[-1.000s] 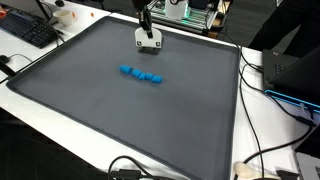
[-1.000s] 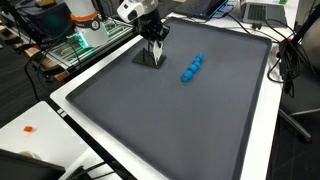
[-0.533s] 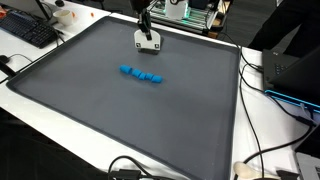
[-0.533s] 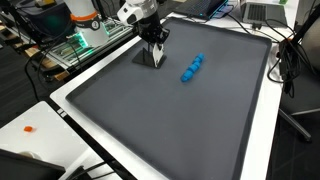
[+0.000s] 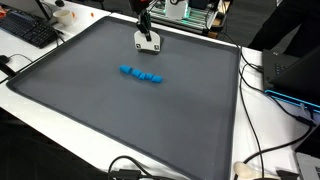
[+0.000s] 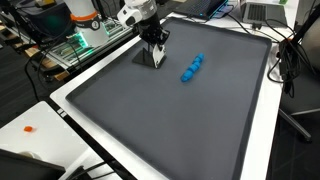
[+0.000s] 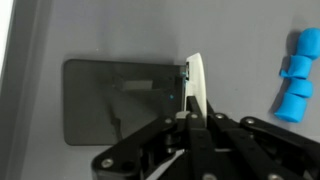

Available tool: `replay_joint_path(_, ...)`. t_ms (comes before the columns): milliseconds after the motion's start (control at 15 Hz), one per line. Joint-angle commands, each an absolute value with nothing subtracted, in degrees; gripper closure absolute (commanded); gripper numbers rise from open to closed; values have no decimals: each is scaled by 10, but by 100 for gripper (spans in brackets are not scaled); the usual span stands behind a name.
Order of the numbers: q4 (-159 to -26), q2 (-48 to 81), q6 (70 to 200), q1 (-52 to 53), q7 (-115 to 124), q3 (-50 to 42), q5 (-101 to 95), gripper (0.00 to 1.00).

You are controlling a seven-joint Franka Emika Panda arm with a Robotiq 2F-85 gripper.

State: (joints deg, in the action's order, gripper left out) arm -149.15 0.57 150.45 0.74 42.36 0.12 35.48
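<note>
My gripper [image 5: 146, 28] [image 6: 154, 48] hangs near the far edge of the grey mat [image 5: 120, 120] [image 6: 180, 120]. In the wrist view the gripper [image 7: 189, 104] is shut on a thin white flat piece [image 7: 198, 76], held on edge. The white piece [image 5: 148, 42] [image 6: 160, 59] sits at or just above the mat; I cannot tell if it touches. There is a dark rectangular plate [image 7: 115, 100] beside it. A chain of small blue blocks [image 5: 141, 74] [image 6: 191, 67] [image 7: 298, 75] lies on the mat a short way from the gripper.
The mat lies on a white table [image 5: 60, 125]. A keyboard [image 5: 28, 30] lies beyond one edge. Cables [image 5: 262, 90] [image 6: 288, 60] and electronics [image 5: 195, 15] [image 6: 75, 45] ring the table. A small orange item [image 6: 29, 128] lies on a white surface beside the mat.
</note>
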Motion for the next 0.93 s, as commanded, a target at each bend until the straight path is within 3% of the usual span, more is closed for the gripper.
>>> replay_joint_path(0, -1491, 18, 1514, 5, 406, 2, 379, 99)
replay_joint_path(867, -1483, 32, 1505, 1, 418, -2, 367, 99)
